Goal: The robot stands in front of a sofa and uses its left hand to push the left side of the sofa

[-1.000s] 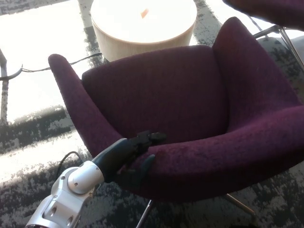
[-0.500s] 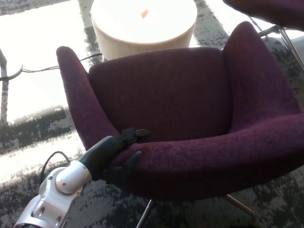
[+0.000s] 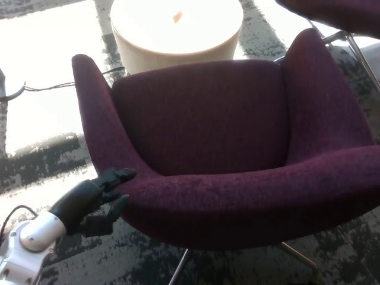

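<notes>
Head view — left robot hand (image 3: 101, 205), fingers spread and empty, sits at the purple sofa (image 3: 225, 154)'s left edge — seat bare.

**Left hand at the sofa's left front corner**

The sofa (image 3: 225, 148) fills the middle of the view. The left hand (image 3: 98, 205) sits at its near left edge, fingertips just beside the armrest's front. A round table (image 3: 176, 32) stands behind the sofa; a cable (image 3: 53, 86) lies on the floor to the left.

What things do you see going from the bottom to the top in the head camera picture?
Robot hand → purple sofa → round pale table.
</notes>
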